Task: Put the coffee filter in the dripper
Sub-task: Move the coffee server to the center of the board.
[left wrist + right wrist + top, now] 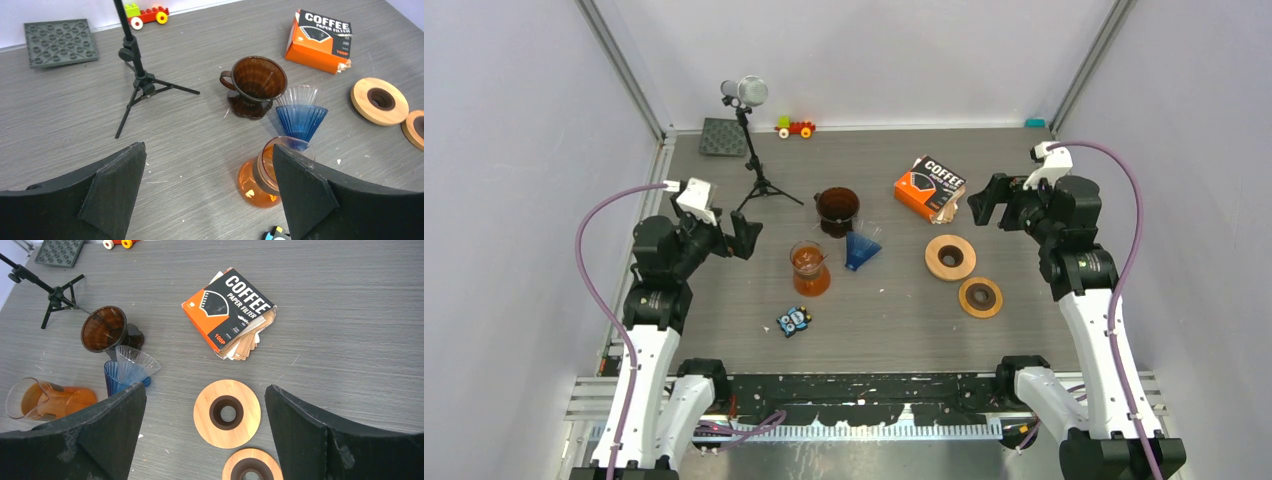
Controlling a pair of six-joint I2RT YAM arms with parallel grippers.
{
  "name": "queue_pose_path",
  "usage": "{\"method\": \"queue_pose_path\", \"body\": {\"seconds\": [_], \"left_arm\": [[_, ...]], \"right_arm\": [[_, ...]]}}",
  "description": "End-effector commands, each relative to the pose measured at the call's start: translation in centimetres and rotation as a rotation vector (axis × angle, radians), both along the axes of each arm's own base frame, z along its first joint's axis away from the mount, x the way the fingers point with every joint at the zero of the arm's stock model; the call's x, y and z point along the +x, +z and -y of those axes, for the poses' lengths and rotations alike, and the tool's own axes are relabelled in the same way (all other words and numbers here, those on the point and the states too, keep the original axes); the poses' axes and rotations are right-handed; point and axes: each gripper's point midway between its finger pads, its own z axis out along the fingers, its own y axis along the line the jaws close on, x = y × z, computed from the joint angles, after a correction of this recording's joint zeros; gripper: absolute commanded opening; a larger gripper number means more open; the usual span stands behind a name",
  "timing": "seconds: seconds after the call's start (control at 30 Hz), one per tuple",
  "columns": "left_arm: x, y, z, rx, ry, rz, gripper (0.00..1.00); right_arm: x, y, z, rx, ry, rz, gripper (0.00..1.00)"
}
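Task not yet begun. Orange cardboard box of paper coffee filters (227,310) lay toward far right of grey desk (884,310), filters poking from torn end. Brown translucent cone dripper (105,330) stood mid-desk, empty. Left gripper (207,150) and right gripper (204,390) hung wide open, holding nothing. Filter yet to be pulled and seated.

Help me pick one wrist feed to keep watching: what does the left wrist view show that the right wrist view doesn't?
Only the left wrist view: the small blue toy at its bottom edge.
Both wrist views: paper filters poking from the open end of the coffee filter box.
Both: that box, the brown dripper, blue dripper, orange carafe, large wooden ring and microphone tripod.
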Motion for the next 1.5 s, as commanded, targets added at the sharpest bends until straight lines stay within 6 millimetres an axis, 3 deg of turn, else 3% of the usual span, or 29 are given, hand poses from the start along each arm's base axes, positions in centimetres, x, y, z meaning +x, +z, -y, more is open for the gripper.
{"method": "queue_pose_path", "body": {"seconds": [0.0,0.27,0.47,0.77,0.9,1.03,1.33,1.47], "left_arm": [[-1.0,0.3,1.4,0.047,-0.123,0.012,1.00],[-2.2,0.0,3.2,0.053,-0.268,-0.008,1.00],[-1.2,-1.3,3.5,0.056,-0.268,-0.068,0.91],[0.2,-5.1,8.4,0.216,-0.351,-0.160,0.84],[1.6,-6.5,10.0,0.244,-0.366,-0.243,0.71],[2.5,-8.2,10.3,0.262,-0.355,-0.344,0.62],[2.2,-10.0,10.4,0.319,-0.367,-0.381,0.59],[2.2,-11.8,10.5,0.345,-0.381,-0.427,0.58]], "right_arm": [[0.1,1.8,0.1,-0.023,0.011,0.077,0.93],[-0.4,0.4,-1.4,-0.060,0.138,0.059,0.93],[-0.8,-0.4,-2.3,-0.079,0.212,0.048,0.93],[-0.9,-1.4,-2.8,-0.083,0.256,0.031,0.93],[-1.0,-1.6,-2.9,-0.085,0.264,0.027,0.93],[-1.2,-1.6,-2.9,-0.090,0.267,0.031,0.93],[-1.0,-2.2,-3.0,-0.086,0.276,0.010,0.93],[-0.9,-2.2,-3.0,-0.084,0.277,0.007,0.93]]}}
